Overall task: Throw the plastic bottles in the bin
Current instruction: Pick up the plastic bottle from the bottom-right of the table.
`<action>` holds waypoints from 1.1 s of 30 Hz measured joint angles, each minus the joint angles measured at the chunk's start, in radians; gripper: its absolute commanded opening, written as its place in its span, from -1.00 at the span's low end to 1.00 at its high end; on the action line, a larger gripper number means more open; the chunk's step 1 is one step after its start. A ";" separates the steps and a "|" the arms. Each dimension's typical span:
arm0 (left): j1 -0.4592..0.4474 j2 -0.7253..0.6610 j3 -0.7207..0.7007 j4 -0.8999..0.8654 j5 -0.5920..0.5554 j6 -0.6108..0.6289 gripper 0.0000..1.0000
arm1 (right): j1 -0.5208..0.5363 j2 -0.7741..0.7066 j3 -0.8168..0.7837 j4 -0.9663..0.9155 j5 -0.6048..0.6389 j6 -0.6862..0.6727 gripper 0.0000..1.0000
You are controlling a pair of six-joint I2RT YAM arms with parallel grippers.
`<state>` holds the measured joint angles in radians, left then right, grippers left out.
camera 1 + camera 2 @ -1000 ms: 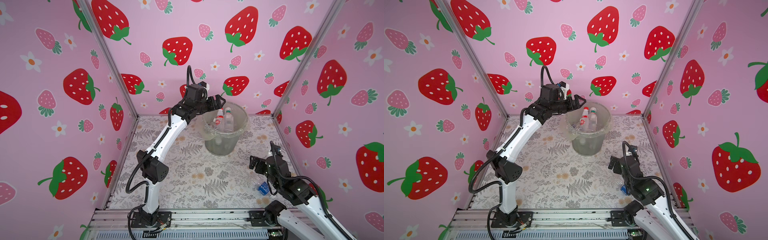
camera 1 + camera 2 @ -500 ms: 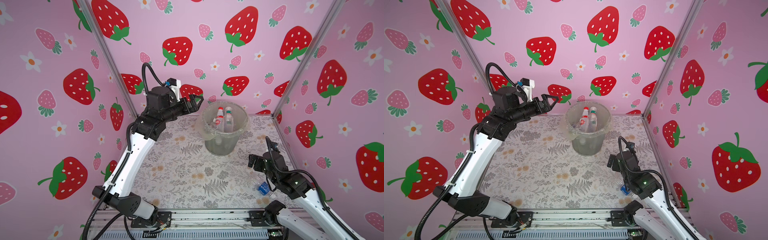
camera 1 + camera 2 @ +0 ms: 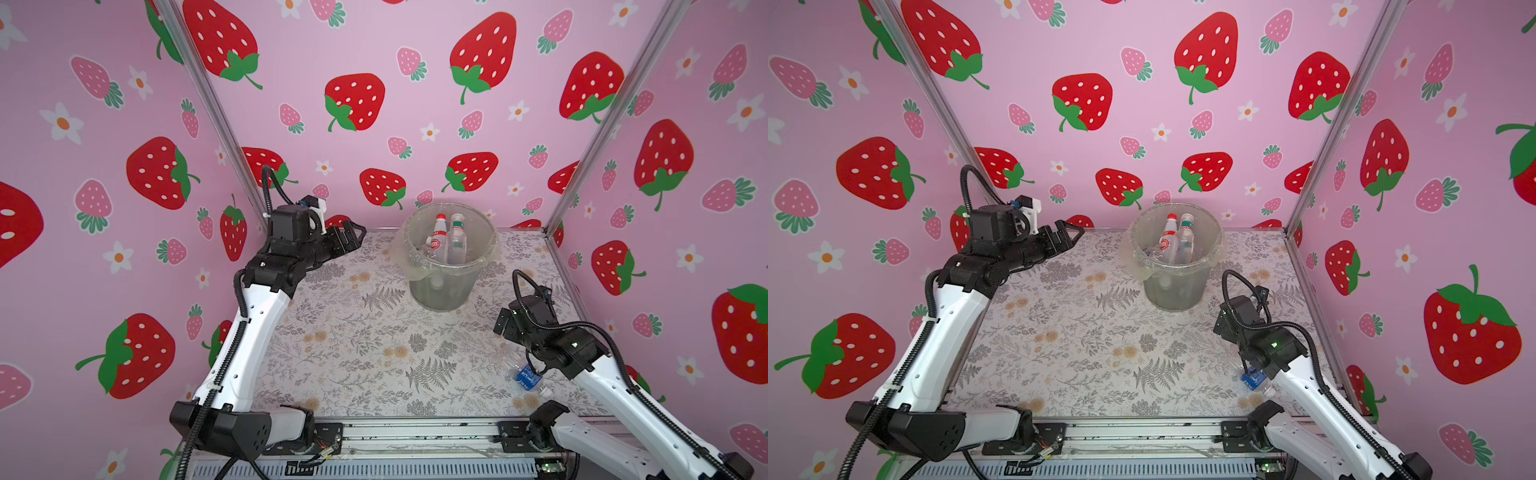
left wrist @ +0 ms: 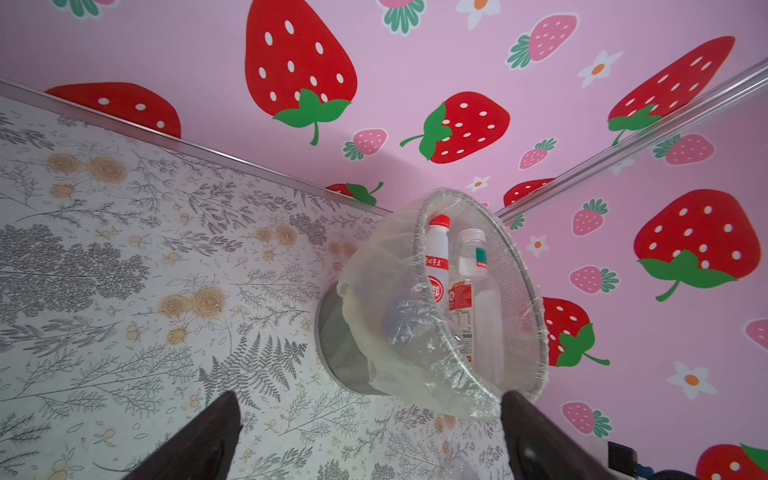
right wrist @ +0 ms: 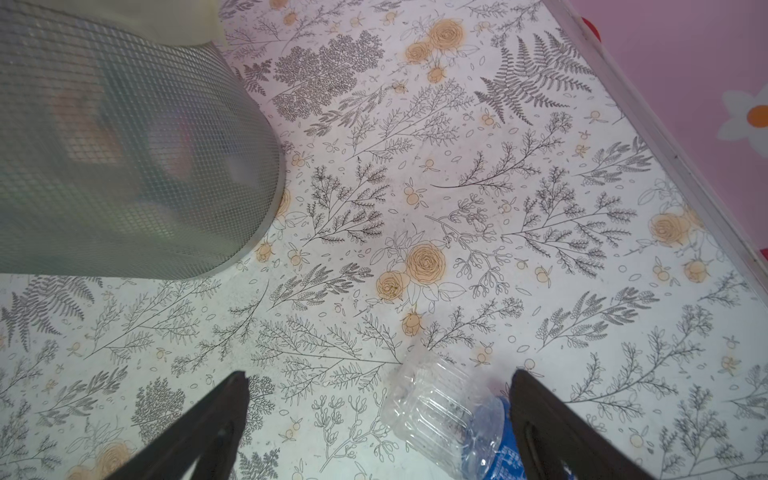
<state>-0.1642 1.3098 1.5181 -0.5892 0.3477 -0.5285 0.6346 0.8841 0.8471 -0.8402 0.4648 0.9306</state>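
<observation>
Left gripper (image 3: 356, 236) was spotted spread wide, nothing in it, held above the table (image 3: 374, 353) beside the bin (image 3: 440, 293). Two plastic bottles were seen propped inside: a red-capped white one (image 3: 436, 237) and a clear one (image 3: 457, 245). Further right, a crumpled blue-label bottle (image 5: 440, 411) was seen lying on the table below the right gripper (image 5: 379, 382), also spread wide and empty.

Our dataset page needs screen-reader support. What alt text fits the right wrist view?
A crumpled clear bottle with a blue label lies on the floral table, framed by the open right gripper. The grey mesh bin stands farther off.
</observation>
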 measured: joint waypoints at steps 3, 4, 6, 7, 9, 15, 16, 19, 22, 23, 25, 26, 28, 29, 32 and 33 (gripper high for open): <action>0.016 -0.038 -0.067 -0.007 -0.009 0.013 0.98 | 0.000 0.029 0.018 -0.056 0.031 0.138 0.99; 0.021 -0.049 -0.092 -0.011 -0.014 0.018 0.98 | 0.000 0.039 0.024 -0.080 0.043 0.205 0.99; 0.032 -0.057 -0.130 -0.018 -0.019 0.029 0.98 | 0.000 0.061 0.039 -0.136 0.057 0.330 0.99; 0.043 -0.057 -0.146 -0.021 -0.023 0.033 0.98 | 0.000 0.075 0.049 -0.170 0.061 0.406 0.99; 0.067 -0.054 -0.169 -0.030 -0.027 0.038 0.98 | 0.000 0.095 0.071 -0.231 0.065 0.549 0.99; 0.117 -0.048 -0.220 -0.037 -0.045 0.061 0.99 | -0.007 0.060 0.081 -0.365 0.039 0.938 0.99; 0.119 -0.050 -0.233 -0.037 -0.047 0.063 0.99 | -0.012 0.051 0.082 -0.381 0.031 0.971 0.99; 0.121 -0.053 -0.260 -0.037 -0.061 0.075 0.99 | -0.035 0.045 0.082 -0.412 0.008 1.036 0.99; 0.129 -0.055 -0.277 -0.037 -0.072 0.083 0.99 | -0.074 0.068 0.081 -0.415 -0.033 1.065 0.99; 0.133 -0.056 -0.281 -0.037 -0.076 0.084 0.99 | -0.085 0.077 0.080 -0.410 -0.048 1.069 0.99; 0.146 -0.056 -0.285 -0.039 -0.075 0.083 0.99 | -0.115 0.090 0.057 -0.375 -0.095 1.076 0.99; 0.151 -0.056 -0.285 -0.039 -0.075 0.083 1.00 | -0.127 0.093 0.044 -0.361 -0.114 1.078 0.99; 0.165 -0.056 -0.285 -0.038 -0.075 0.082 1.00 | -0.157 0.111 0.017 -0.333 -0.156 1.083 0.99; 0.171 -0.056 -0.286 -0.038 -0.075 0.082 1.00 | -0.169 0.122 0.013 -0.326 -0.167 1.085 0.99; 0.183 -0.060 -0.294 -0.036 -0.075 0.080 1.00 | -0.205 0.163 0.008 -0.298 -0.201 1.086 0.99; 0.186 -0.061 -0.299 -0.037 -0.075 0.079 1.00 | -0.217 0.170 0.000 -0.281 -0.213 1.086 0.99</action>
<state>0.0219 1.2484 1.2194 -0.6262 0.2726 -0.4492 0.4179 1.0538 0.8467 -1.1213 0.2516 2.0167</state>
